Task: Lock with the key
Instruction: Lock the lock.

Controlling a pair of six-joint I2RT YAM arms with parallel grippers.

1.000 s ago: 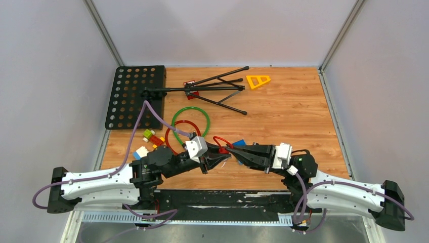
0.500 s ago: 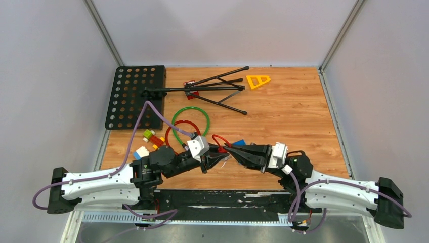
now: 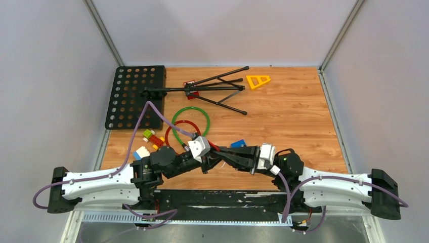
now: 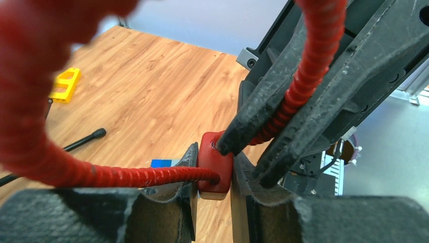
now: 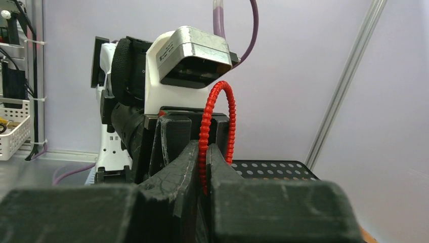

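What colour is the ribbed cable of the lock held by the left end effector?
Red. The cable shows best in the left wrist view.

From high above and behind me, the top camera takes in the whole table. My wrist cameras sit close, facing each other across the red cable lock.

Lab test cell, grey walls, wooden tabletop (aluminium-framed)
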